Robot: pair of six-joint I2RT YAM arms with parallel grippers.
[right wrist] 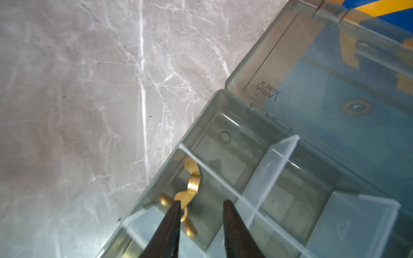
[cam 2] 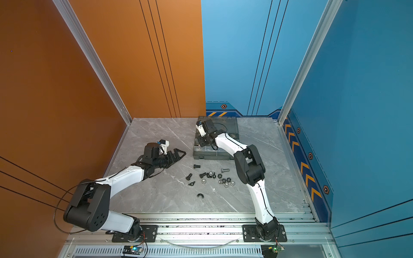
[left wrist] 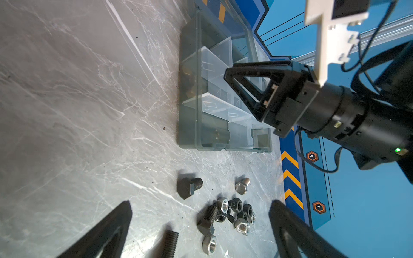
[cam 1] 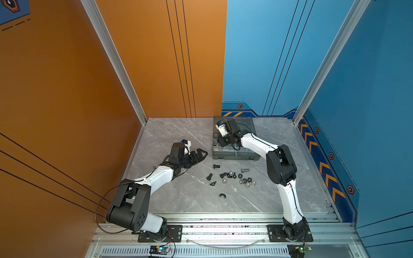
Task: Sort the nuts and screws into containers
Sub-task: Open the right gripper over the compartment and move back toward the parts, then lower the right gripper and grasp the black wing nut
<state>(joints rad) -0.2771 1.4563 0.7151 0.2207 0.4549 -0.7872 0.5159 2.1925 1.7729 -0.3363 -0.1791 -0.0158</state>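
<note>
Right gripper (right wrist: pixel 201 202), jaws apart, beside case (right wrist: pixel 204 119) wall

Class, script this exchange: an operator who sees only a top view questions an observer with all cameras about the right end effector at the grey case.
Operator: Is the right end effector holding anything?
Observer: No. The right wrist view shows its fingers apart, nothing between them.
Operator: What lies in the smoky-grey translucent plastic organizer case beneath it?
Observer: A brass-gold winged nut, in a compartment along the case's outer wall.
</note>
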